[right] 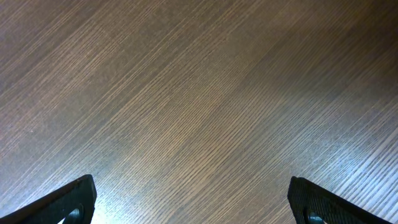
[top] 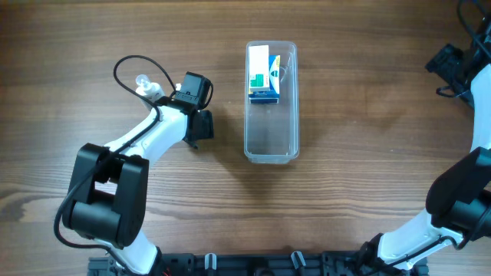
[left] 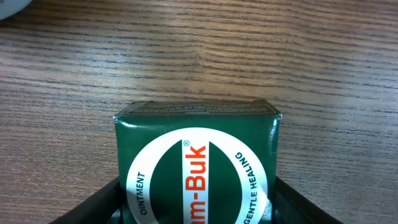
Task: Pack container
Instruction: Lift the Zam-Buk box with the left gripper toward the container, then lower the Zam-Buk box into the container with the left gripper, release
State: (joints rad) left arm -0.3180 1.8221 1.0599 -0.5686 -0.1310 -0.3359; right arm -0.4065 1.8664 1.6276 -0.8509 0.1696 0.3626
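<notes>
The container (top: 270, 147), a clear long plastic tub, stands at the table's middle. A white and green box and a blue one lie in its far end, and the near half shows only the bare bottom. My left gripper (top: 201, 126) is left of the tub. In the left wrist view it (left: 199, 196) is shut on a dark green ointment box (left: 196, 134) with a white ring and orange lettering, held just above the wood. My right gripper (top: 453, 65) is far right at the back; its wrist view shows it (right: 193, 199) open and empty over bare wood.
A small white bottle (top: 146, 83) lies on the table behind the left arm, by its black cable. The right arm's base and cables fill the right edge. The wooden table (top: 368, 153) lies between tub and right arm.
</notes>
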